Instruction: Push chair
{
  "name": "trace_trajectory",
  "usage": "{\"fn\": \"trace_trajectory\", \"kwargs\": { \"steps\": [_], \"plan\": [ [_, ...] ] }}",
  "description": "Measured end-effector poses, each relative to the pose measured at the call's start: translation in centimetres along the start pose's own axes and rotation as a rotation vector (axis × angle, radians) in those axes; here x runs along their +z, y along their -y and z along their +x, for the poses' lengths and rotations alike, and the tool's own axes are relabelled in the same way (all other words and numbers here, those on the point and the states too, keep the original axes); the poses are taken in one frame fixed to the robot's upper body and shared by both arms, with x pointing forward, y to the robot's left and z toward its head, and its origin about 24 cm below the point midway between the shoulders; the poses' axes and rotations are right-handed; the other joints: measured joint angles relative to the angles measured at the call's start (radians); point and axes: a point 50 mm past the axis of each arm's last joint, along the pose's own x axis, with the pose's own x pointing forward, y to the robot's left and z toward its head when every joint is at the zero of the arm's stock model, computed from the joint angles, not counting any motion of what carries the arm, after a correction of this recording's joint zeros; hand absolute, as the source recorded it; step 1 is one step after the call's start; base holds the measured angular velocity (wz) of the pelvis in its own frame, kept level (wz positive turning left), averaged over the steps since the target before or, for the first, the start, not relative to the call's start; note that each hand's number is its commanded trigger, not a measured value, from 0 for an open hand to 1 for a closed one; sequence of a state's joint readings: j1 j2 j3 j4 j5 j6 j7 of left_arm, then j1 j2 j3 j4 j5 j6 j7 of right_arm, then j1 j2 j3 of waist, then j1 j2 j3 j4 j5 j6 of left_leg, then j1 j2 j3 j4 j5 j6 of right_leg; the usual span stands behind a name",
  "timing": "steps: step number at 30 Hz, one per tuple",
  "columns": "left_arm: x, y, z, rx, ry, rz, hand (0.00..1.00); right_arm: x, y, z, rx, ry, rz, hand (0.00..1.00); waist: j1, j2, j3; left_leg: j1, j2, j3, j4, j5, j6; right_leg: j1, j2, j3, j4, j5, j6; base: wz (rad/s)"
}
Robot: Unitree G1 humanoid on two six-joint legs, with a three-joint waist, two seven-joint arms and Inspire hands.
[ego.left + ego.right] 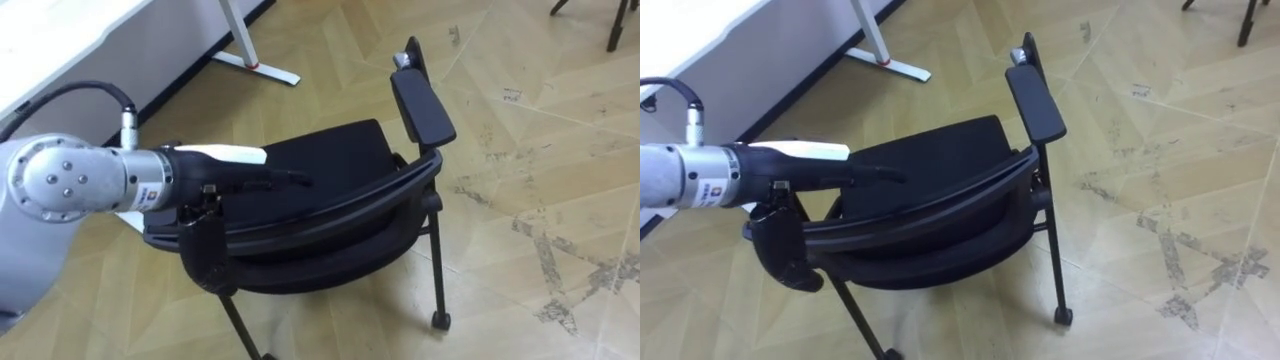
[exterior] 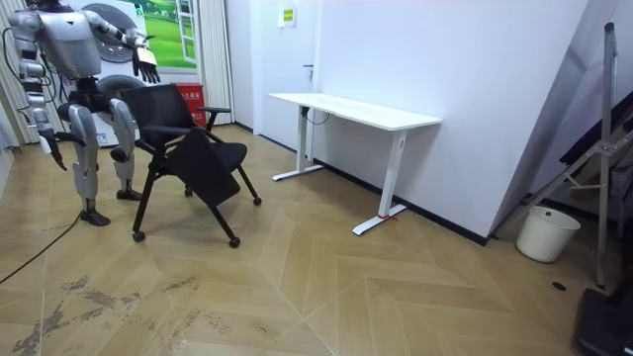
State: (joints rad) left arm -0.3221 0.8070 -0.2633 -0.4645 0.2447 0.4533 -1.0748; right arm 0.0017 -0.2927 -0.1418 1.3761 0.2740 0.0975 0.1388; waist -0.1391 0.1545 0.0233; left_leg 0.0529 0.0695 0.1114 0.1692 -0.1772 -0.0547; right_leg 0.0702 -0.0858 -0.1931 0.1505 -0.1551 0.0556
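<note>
The chair (image 1: 330, 190) stood on the floor, well apart from the white bench (image 1: 60, 35) at far left. The left hand (image 1: 235, 165), fingers straight and released, lay over its backrest. The push appeared barely begun.

My left hand (image 1: 240, 168) has a white shell across its back and black fingers (image 1: 285, 179) beneath it. Just behind the hand, my wrist is a brushed silver cylinder carrying a small white label (image 1: 150, 193) with a red mark and dark print too small to read. Further back from the hand sits a rounded silver housing (image 1: 55, 185) dotted with a ring of small screws. A ribbed metal plug (image 1: 128, 128) stands up behind the wrist, and a thick black cable (image 1: 85, 87) curves away from it. In the room view my torso, arms and legs are silver-grey with dark joints, and my right hand (image 2: 46, 147) looks dark.
</note>
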Motion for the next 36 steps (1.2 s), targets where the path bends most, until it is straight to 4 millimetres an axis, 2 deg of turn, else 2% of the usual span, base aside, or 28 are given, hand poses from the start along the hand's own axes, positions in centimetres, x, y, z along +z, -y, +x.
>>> {"fn": "trace_trajectory", "kwargs": {
  "steps": [7,12,15,22,25,26,29,33,34,35,36],
  "plan": [
    [-1.1,0.0,0.6,-0.008,-0.023,-0.053,0.00,-0.3,0.1,0.0,0.006,-0.006,0.035,0.00,0.001,-0.010,0.0001,-0.002,0.000,0.000,0.000,0.000,0.000,-0.002,0.001,0.002,0.001,0.000,0.000,0.00],
    [-1.2,0.2,2.0,0.016,0.004,-0.117,0.00,-0.7,0.1,0.0,0.001,-0.015,0.039,0.00,-0.001,-0.021,-0.0005,0.000,0.000,0.000,0.000,0.000,0.000,0.000,0.001,0.001,0.002,0.000,0.000,0.00],
    [-1.3,0.3,2.3,0.034,-0.002,-0.127,0.00,-0.9,0.0,0.0,-0.003,-0.019,0.056,0.00,-0.015,-0.030,-0.0016,-0.001,0.000,0.000,0.001,0.000,0.000,-0.001,0.001,0.001,0.002,0.000,0.000,0.00],
    [-4.1,0.5,3.1,0.109,-0.144,-0.183,0.00,-1.3,-0.1,0.0,-0.004,-0.026,0.111,0.00,-0.023,-0.046,-0.0034,-0.001,0.000,0.002,-0.001,0.000,0.000,-0.006,0.001,0.005,0.002,0.000,0.000,-0.01],
    [-5.1,1.5,4.1,0.166,-0.194,-0.229,0.00,-1.5,0.0,0.0,-0.010,-0.016,0.132,0.00,-0.018,-0.054,-0.0075,-0.003,0.000,0.004,-0.002,0.000,0.000,-0.014,0.001,0.007,0.002,0.000,0.000,0.00],
    [-5.6,2.1,4.7,0.176,-0.213,-0.254,0.00,-1.6,0.0,0.0,-0.020,-0.017,0.144,0.00,-0.018,-0.064,-0.0035,-0.005,0.000,0.005,-0.003,0.000,0.000,-0.018,0.001,0.007,0.004,0.000,0.000,0.00],
    [-6.7,4.0,6.3,0.169,-0.248,-0.329,0.00,-1.4,0.0,0.0,-0.025,0.006,0.177,0.00,-0.022,-0.076,-0.0065,-0.004,0.000,0.009,-0.003,0.000,0.000,-0.019,0.002,0.014,0.003,0.000,0.000,-0.04],
    [-7.1,4.1,6.6,0.189,-0.249,-0.318,0.00,-1.7,0.0,0.0,-0.040,0.001,0.187,0.00,-0.019,-0.096,-0.0090,0.002,-0.001,0.015,-0.003,0.000,0.000,-0.017,0.002,0.028,0.004,0.000,0.000,-0.05],
    [-7.2,4.2,6.7,0.196,-0.251,-0.320,0.00,-1.5,-0.2,0.0,-0.041,0.007,0.184,0.00,-0.020,-0.104,-0.0062,0.007,-0.001,0.018,-0.003,0.000,0.000,-0.015,0.002,0.030,0.004,0.000,0.000,-0.09],
    [-7.3,4.2,6.8,0.198,-0.254,-0.324,0.00,-1.5,-0.2,0.0,-0.043,0.007,0.182,0.00,-0.020,-0.106,-0.0059,0.009,-0.001,0.020,-0.003,0.000,0.000,-0.014,0.003,0.034,0.004,0.000,0.000,-0.09],
    [-7.5,4.4,7.2,0.204,-0.258,-0.335,0.00,-1.5,-0.3,0.0,-0.048,0.006,0.176,0.00,-0.023,-0.105,-0.0089,0.014,-0.001,0.023,-0.003,0.000,0.000,-0.010,0.004,0.048,0.004,0.000,0.000,-0.04]
  ]
}}
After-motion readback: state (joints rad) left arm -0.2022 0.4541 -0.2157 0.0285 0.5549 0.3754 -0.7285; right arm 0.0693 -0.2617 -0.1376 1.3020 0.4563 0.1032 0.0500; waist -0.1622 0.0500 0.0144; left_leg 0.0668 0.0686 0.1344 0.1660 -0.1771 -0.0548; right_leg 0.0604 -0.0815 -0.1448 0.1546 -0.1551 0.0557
